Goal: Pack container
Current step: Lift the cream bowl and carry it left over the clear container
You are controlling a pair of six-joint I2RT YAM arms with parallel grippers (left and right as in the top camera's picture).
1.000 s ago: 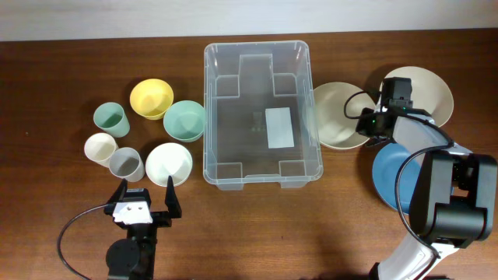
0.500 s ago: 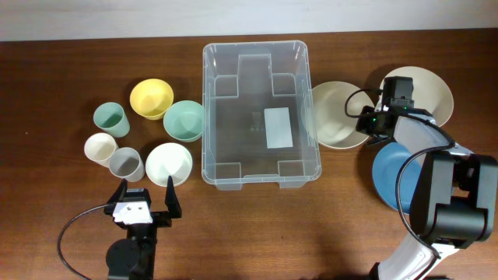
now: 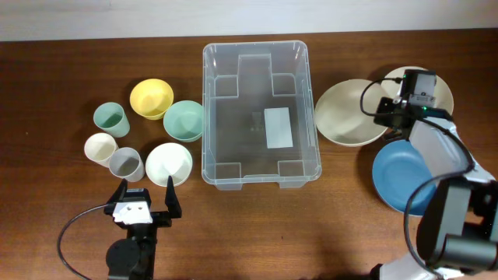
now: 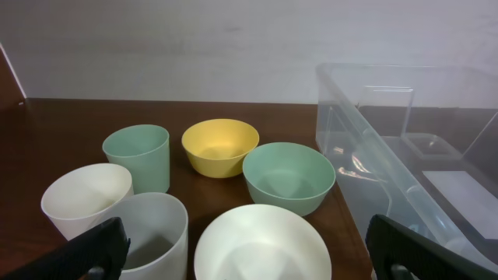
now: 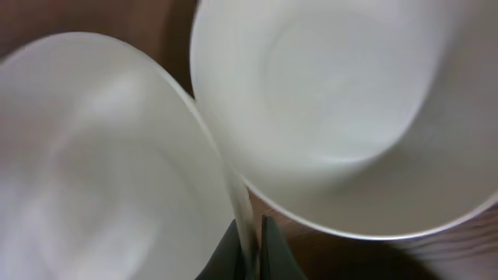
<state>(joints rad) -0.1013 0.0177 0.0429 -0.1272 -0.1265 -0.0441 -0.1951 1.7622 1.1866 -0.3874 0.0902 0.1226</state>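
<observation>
Container: the clear plastic container [image 3: 255, 117] stands on the table between the two grippers. It is ahead and to the right of the left jaws. From the right jaws it is on the far side of the held bowl. Nothing lies inside it, and a white label [image 3: 278, 127] shows on its base.
Right gripper: the right gripper [image 5: 250, 250] has its jaws pressed almost together on the thin rim of a cream bowl [image 3: 348, 113]. The rim runs up from between the two fingers.
Held bowl: it lies between the right jaws and the container, with its far edge just beside the container wall.
Second cream bowl [image 3: 442, 97]: it is beside the right jaws, on the side away from the container. Its rim comes very near the held bowl, but I cannot tell if they touch.
Blue plate [image 3: 391, 175]: it is to the side of the right jaws, partly under the arm.
Left gripper: the left gripper [image 3: 145, 190] has its jaws wide apart and grips nothing.
Ahead of the left jaws: a white bowl [image 3: 169, 163] is straight in front.
Ahead-left: a grey cup [image 3: 125, 164] and a white cup [image 3: 100, 147].
Farther ahead: a green bowl [image 3: 184, 119], a yellow bowl [image 3: 151, 97] and a green cup [image 3: 110, 118].
</observation>
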